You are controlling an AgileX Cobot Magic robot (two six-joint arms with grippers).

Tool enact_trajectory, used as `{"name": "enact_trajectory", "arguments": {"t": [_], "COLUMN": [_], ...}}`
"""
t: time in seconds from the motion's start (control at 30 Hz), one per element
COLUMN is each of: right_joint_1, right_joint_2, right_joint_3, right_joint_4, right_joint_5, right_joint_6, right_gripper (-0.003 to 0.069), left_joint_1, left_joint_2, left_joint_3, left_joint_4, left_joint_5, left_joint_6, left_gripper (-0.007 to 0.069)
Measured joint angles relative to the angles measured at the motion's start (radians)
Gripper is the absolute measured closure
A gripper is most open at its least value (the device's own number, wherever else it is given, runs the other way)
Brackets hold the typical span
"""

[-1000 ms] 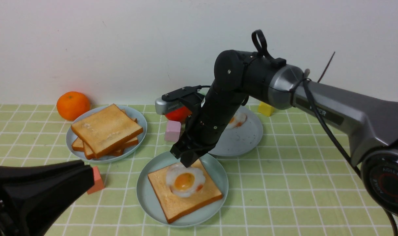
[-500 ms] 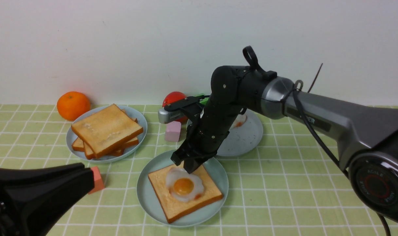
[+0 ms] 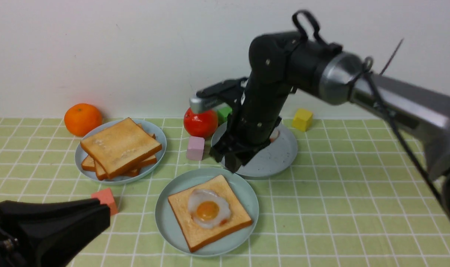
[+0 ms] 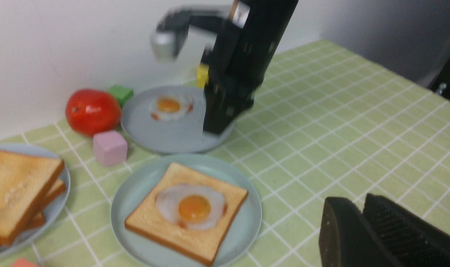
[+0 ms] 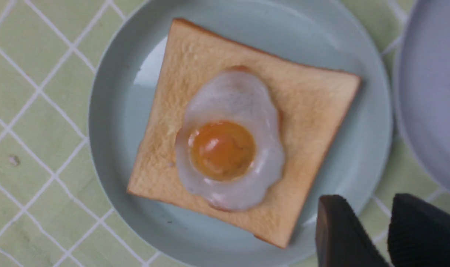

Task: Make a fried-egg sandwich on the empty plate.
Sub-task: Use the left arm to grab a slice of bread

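Looking over a green checked tablecloth (image 3: pixel 321 222) set against a plain white wall (image 3: pixel 135 55), I see the right arm (image 3: pixel 395 100) reaching across the middle. Its right gripper (image 3: pixel 235 165) hangs over the near rim of a grey-blue plate (image 3: pixel 280 163), jaws apart and empty. Nearest me, the pale teal plate (image 3: pixel 165 218) carries one toast slice (image 3: pixel 184 211) with a fried egg (image 3: pixel 209 209) lying uncovered on top. A stack of plain toast (image 3: pixel 121 148) fills another plate to the left.

Only the front view gives me the orange (image 3: pixel 82 118) by the wall. Only the left wrist view shows clearly a second egg (image 4: pixel 169 105) on the grey-blue plate, which the arm mostly hides from the front. In that view the left gripper (image 4: pixel 358 204) has its fingers close side by side, and I cannot tell whether they meet.
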Motion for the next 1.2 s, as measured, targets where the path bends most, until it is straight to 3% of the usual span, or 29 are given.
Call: {"name": "enact_trajectory", "arguments": {"t": [0.2, 0.37, 0.43, 0.57, 0.63, 0.87, 1.07, 1.2], "right_joint_1": [0.000, 0.000, 0.000, 0.000, 0.000, 0.000, 0.000, 0.000], "right_joint_2": [-0.257, -0.466, -0.569, -0.737, -0.877, -1.217, -1.397, -1.447], "right_joint_3": [0.035, 0.201, 0.309, 0.493, 0.625, 0.891, 0.975, 0.994], "right_joint_4": [-0.169, -0.234, -0.248, -0.257, -0.258, -0.258, -0.246, -0.242], "right_joint_5": [0.012, 0.020, 0.024, 0.029, 0.023, -0.128, -0.150, -0.127], "right_joint_6": [0.105, 0.210, 0.241, 0.272, 0.307, 0.369, 0.386, 0.393], "right_gripper": [0.0560, 0.0591, 0.0592, 0.0592, 0.0592, 0.0591, 0.0589, 0.0586], "left_joint_1": [0.000, 0.003, 0.025, 0.123, 0.224, 0.423, 0.472, 0.474], "left_joint_2": [0.178, 0.382, 0.467, 0.587, 0.667, 0.905, 1.093, 1.218], "left_joint_3": [-0.043, -0.191, -0.257, -0.346, -0.402, -0.573, -0.705, -0.817], "left_joint_4": [-0.018, -0.018, -0.012, -0.021, -0.059, -0.184, -0.119, 0.020], "left_joint_5": [0.122, 0.236, 0.290, 0.339, 0.352, 0.434, 0.424, 0.401], "left_joint_6": [-0.023, -0.027, -0.027, 0.007, 0.087, 0.325, 0.375, 0.329], "left_gripper": [0.0543, 0.0638, 0.0638, 0.0638, 0.0638, 0.0638, 0.0638, 0.0634]}}
